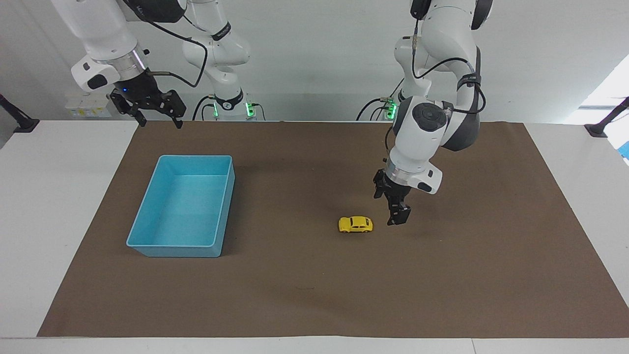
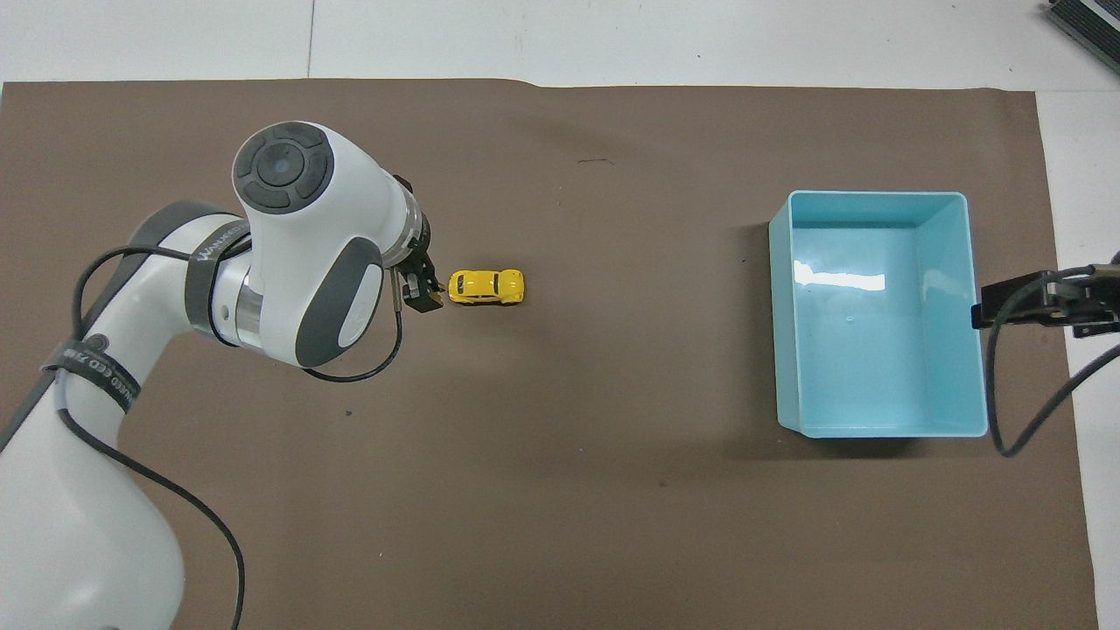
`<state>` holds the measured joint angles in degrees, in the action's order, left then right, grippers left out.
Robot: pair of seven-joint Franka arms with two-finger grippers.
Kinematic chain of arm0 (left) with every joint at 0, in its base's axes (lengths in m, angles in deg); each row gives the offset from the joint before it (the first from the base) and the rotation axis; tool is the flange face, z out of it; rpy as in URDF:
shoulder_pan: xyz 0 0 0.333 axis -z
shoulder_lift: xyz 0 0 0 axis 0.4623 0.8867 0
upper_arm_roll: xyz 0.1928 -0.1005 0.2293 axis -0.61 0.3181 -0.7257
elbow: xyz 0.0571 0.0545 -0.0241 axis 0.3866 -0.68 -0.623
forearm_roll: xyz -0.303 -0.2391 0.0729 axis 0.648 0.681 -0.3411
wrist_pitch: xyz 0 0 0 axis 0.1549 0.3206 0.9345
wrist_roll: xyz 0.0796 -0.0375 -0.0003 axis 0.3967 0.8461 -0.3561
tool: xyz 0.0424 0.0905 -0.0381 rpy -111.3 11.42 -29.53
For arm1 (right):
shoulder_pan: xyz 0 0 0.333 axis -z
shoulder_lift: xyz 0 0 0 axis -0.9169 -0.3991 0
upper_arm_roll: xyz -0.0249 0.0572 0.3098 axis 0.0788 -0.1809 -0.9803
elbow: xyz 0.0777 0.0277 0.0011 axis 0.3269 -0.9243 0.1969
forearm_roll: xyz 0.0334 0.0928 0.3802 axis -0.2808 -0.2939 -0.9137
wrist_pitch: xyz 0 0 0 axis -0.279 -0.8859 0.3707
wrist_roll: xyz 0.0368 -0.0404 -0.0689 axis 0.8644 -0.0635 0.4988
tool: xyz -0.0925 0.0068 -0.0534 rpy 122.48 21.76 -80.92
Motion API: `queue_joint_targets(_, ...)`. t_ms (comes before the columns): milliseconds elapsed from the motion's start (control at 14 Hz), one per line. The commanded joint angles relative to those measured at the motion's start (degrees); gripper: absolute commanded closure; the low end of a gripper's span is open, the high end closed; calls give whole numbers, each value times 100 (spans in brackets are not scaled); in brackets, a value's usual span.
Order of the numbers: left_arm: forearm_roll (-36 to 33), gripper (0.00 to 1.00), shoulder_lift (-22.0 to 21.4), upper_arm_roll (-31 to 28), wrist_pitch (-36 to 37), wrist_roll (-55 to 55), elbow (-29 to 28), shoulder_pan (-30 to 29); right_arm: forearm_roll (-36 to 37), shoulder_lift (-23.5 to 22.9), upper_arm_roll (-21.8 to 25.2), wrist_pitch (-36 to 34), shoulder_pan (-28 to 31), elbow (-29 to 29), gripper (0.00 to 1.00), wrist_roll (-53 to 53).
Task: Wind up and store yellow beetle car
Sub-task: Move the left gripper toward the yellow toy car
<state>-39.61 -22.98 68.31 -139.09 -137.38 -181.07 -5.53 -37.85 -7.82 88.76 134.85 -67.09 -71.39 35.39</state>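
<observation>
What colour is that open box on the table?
The box is light blue all over, inside and outside; it shows best in the overhead view.

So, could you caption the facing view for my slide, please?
Left gripper open beside yellow beetle car; right gripper waits open.

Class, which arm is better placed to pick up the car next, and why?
Left. The left gripper hangs open just beside the car; the right gripper waits near the bin, well away from the car.

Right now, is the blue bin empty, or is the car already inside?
Empty: the blue bin shows only bare floor; the yellow beetle car sits on the mat.
</observation>
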Motion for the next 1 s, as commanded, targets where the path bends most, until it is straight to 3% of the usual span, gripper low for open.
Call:
queue_joint_targets(0,35,0,227,-95,-92,-197,159,252,-72,-48,35,-58,-27,91,0,-51)
queue_joint_targets(143,1,0,541,-104,-181,-354,185,391,-72,-48,35,-58,-27,91,0,-60)
queue_joint_targets(285,0,0,963,-113,-137,-478,605,515,-72,-40,35,-58,-27,91,0,-52)
queue_joint_targets(927,9,0,1062,-95,-338,-487,414,586,-72,-48,35,-57,-27,91,0,-60)
